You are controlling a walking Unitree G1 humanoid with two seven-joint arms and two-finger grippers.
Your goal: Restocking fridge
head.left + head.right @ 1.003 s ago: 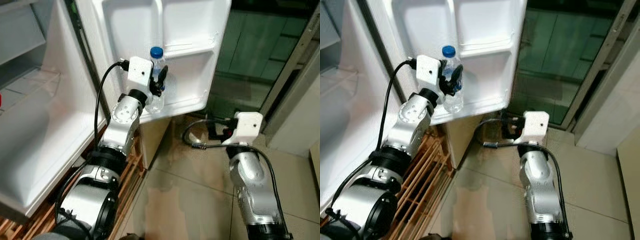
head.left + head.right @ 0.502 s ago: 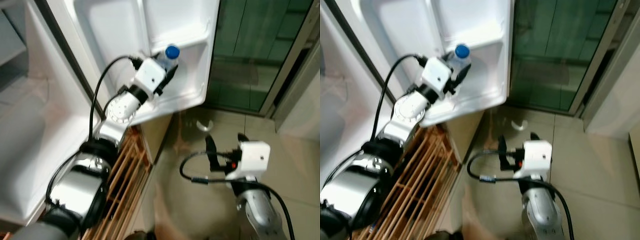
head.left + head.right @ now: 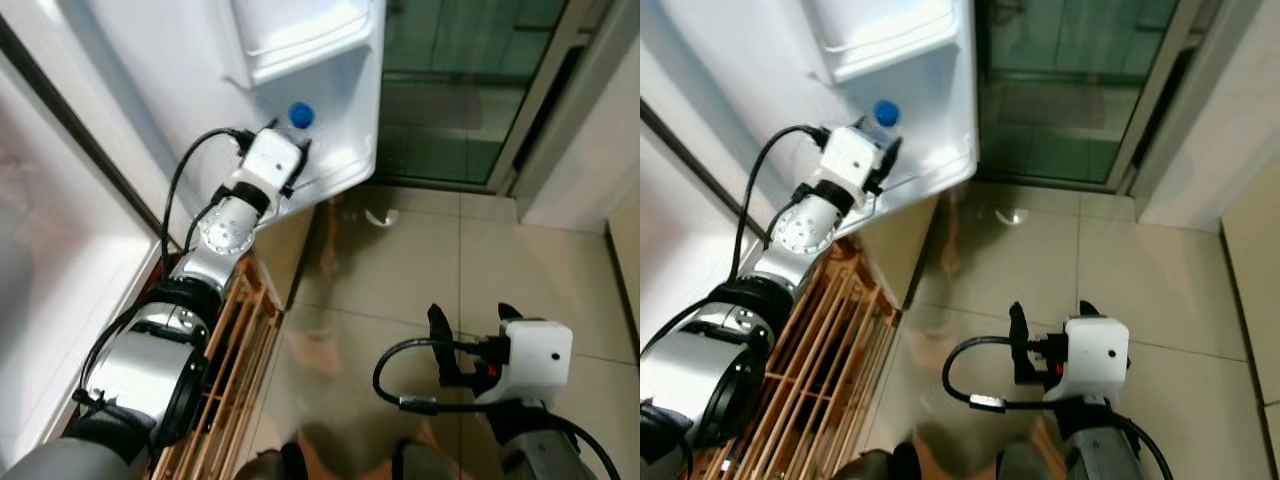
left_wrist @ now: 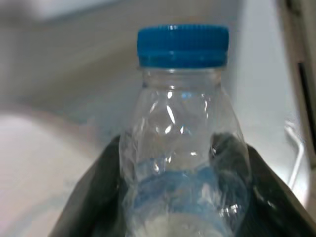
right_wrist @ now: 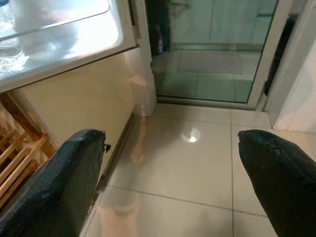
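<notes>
A clear plastic water bottle (image 4: 180, 163) with a blue cap (image 3: 300, 116) is held at the lowest shelf (image 3: 345, 165) of the open fridge door. My left gripper (image 3: 297, 160) is shut on the bottle, its black fingers (image 4: 101, 197) pressed to both sides below the neck. My right gripper (image 3: 470, 325) hangs low over the tiled floor with its fingers (image 5: 64, 187) wide open and nothing between them.
The white fridge door (image 3: 200, 60) stands open at upper left, with the fridge body (image 3: 60, 290) to the left. A wooden slatted rack (image 3: 225, 370) lies on the floor under the left arm. Glass sliding doors (image 3: 450, 90) close the far side. Beige floor tiles (image 3: 400, 270) spread between.
The camera has tilted down and shifted, so the door sits higher in view. The left gripper is carrying the bottle down toward the bottom door shelf. The right arm has dropped toward the floor.
</notes>
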